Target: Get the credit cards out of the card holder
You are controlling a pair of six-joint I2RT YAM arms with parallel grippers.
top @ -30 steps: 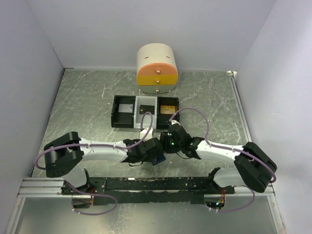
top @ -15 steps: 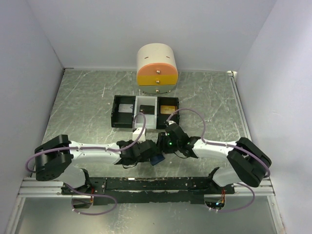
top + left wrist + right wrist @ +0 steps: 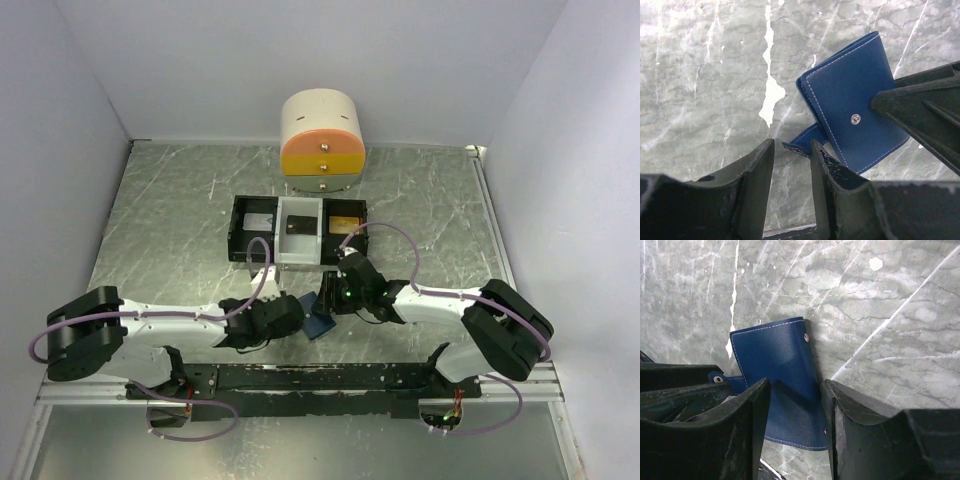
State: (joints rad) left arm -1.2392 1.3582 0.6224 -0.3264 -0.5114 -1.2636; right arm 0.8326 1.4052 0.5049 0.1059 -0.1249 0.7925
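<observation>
The card holder (image 3: 850, 100) lies closed on the tabletop (image 3: 700, 75), blue cover up, by the middle of the near edge, a little nearer than the tray (image 3: 238, 240); its clasp tab (image 3: 807, 135) hangs loose, pointing at the left gripper (image 3: 791, 147), whose jaws are released with a narrow gap, the tab's end at their mouth and not pinched; the right gripper (image 3: 796, 385) stands over the holder, jaws parted across its cover; one finger seems to rest on the holder's edge, though contact is hard to judge
</observation>
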